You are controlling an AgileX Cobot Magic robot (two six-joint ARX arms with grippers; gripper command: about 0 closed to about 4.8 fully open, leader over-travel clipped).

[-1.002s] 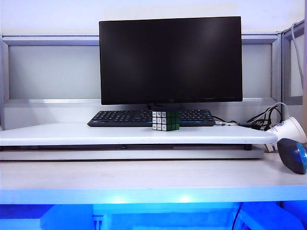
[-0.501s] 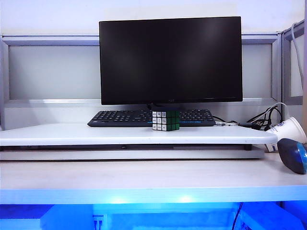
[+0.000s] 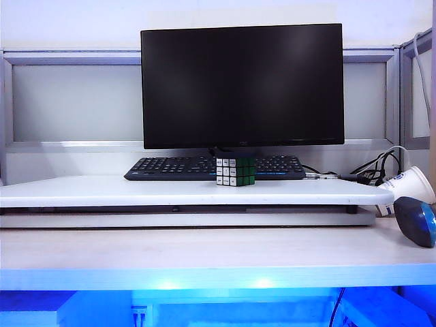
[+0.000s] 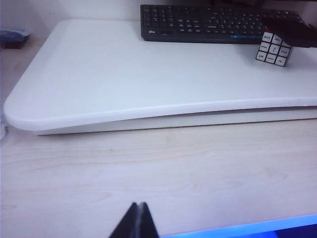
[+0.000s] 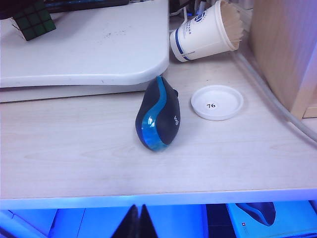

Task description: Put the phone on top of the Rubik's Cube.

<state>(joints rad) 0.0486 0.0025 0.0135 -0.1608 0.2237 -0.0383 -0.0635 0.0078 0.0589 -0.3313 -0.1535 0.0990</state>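
Observation:
The Rubik's Cube stands on the raised white board in front of the keyboard. In the left wrist view a flat black slab, the phone, lies across the top of the Rubik's Cube. In the exterior view the phone cannot be made out against the keyboard. The right wrist view shows the cube's green face. My left gripper is shut and empty over the near desk, far from the cube. My right gripper is shut and empty beyond the desk's front edge. Neither gripper shows in the exterior view.
A black monitor and keyboard stand behind the cube. At the right lie a blue-black mouse, a paper cup on its side, a white lid marked 76 and cables.

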